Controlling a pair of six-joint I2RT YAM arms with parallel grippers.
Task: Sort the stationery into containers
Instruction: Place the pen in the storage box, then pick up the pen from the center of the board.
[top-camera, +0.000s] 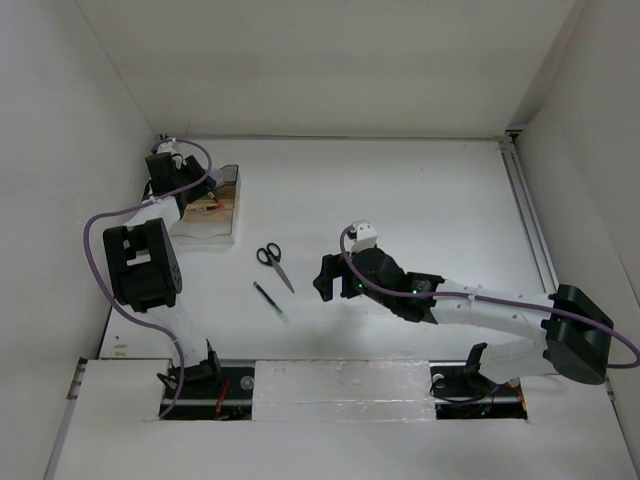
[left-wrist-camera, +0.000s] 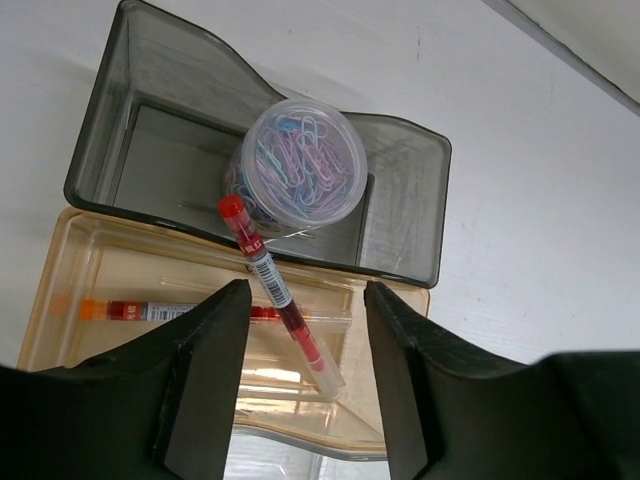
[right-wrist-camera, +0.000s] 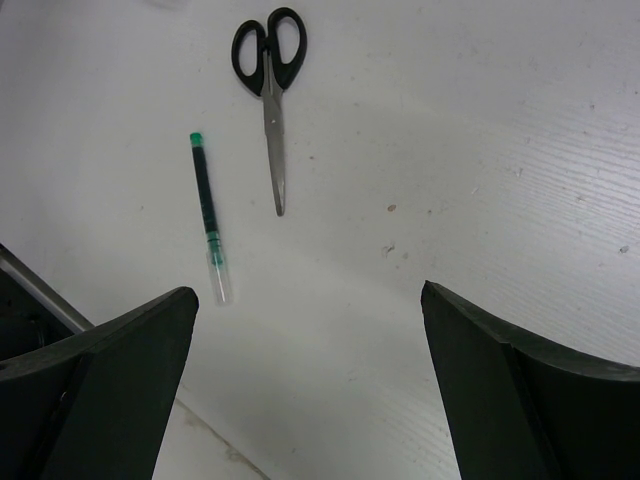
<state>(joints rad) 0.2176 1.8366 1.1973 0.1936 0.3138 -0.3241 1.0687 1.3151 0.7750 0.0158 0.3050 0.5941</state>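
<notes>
Left gripper (left-wrist-camera: 303, 295) jaws stand apart on either side of the red pen (left-wrist-camera: 268, 275), which leans loose in the amber box (left-wrist-camera: 80, 260); this drop seems done. Right gripper (right-wrist-camera: 307, 295), jaws wide open, hovers over the bench (right-wrist-camera: 500, 150); next it must lower onto the dark pen (right-wrist-camera: 207, 200) or the scissors (right-wrist-camera: 270, 90).

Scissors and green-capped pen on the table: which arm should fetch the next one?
Right. The right end effector, open, hangs just beside the scissors and the pen, both in its wrist view. The left end effector is over the far-left box, above a red pen.
</notes>
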